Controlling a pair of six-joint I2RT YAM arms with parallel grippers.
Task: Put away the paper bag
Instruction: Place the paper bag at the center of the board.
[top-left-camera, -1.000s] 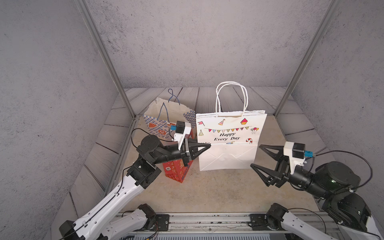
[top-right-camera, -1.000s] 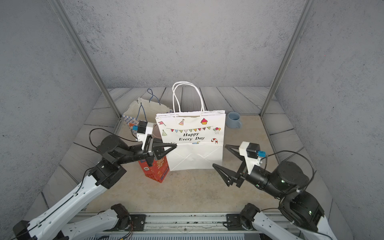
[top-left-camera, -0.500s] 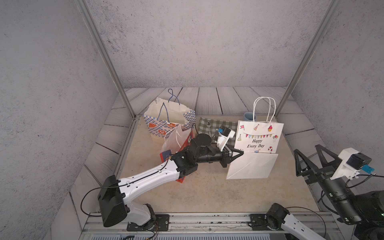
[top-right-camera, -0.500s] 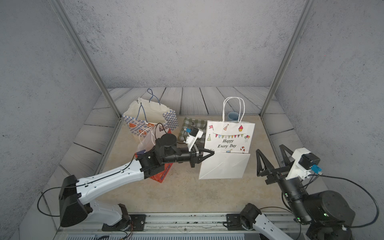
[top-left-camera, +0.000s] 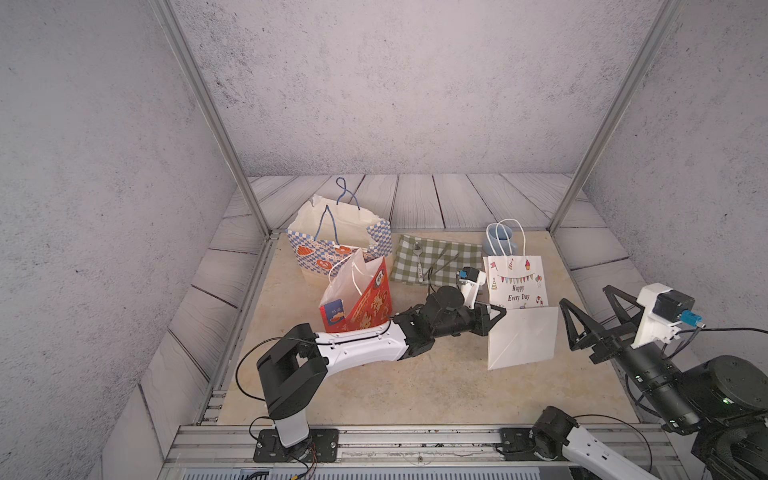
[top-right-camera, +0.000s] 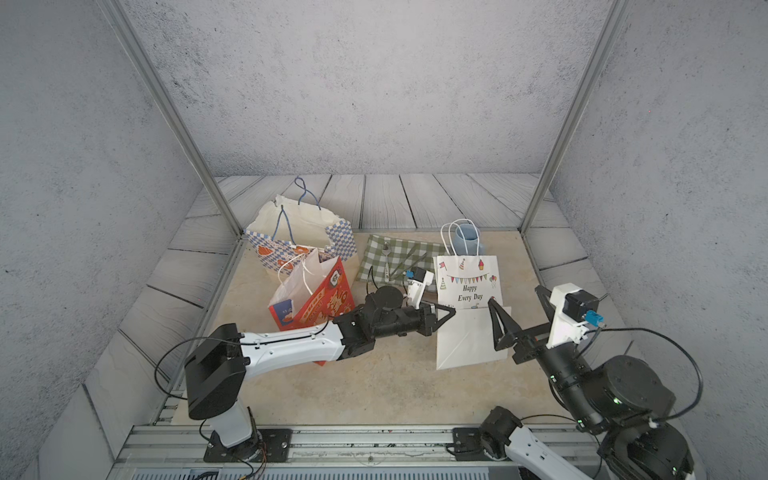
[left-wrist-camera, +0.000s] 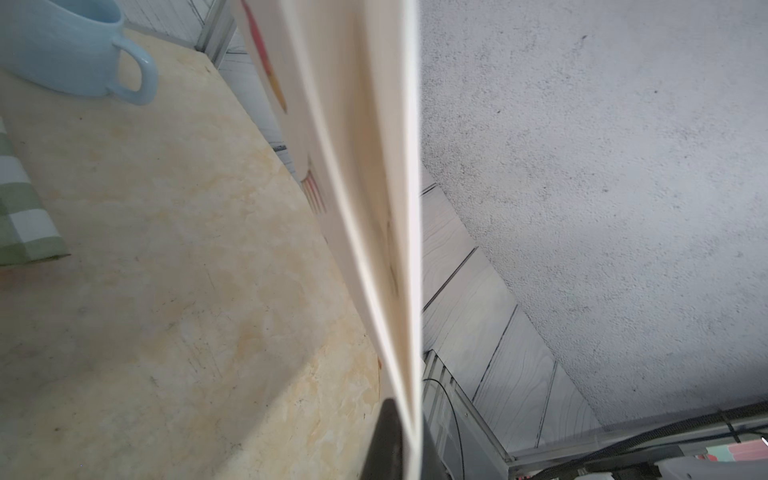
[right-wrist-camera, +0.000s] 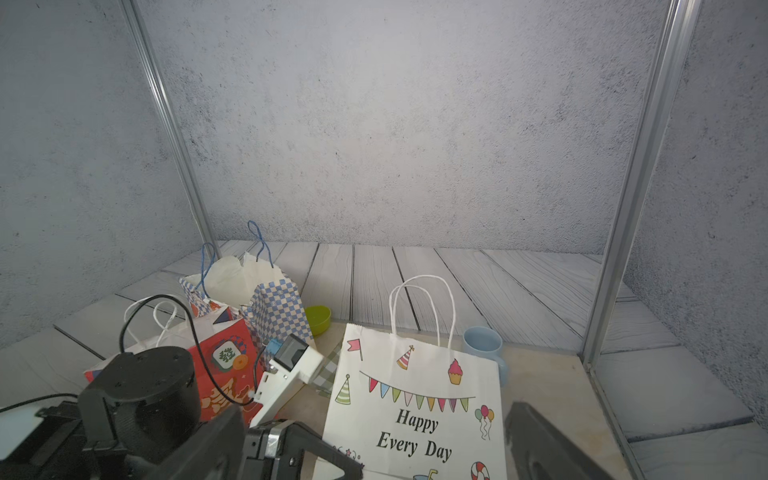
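Top views: my left gripper (top-left-camera: 498, 318) pinches tight on the side edge of the white paper bag (top-left-camera: 517, 291), upright near the table's (top-left-camera: 415, 386) right side in front of the blue mug (top-left-camera: 502, 240); my right gripper (top-left-camera: 584, 296) gapes wide and empty just beside it. Left wrist: the bag's edge (left-wrist-camera: 399, 208) runs down into my clamped grip, a dark finger (left-wrist-camera: 388, 440) showing on each side. Right wrist: the bag's printed face (right-wrist-camera: 415, 399) fills the foreground, one spread finger (right-wrist-camera: 540, 444) on each side of it.
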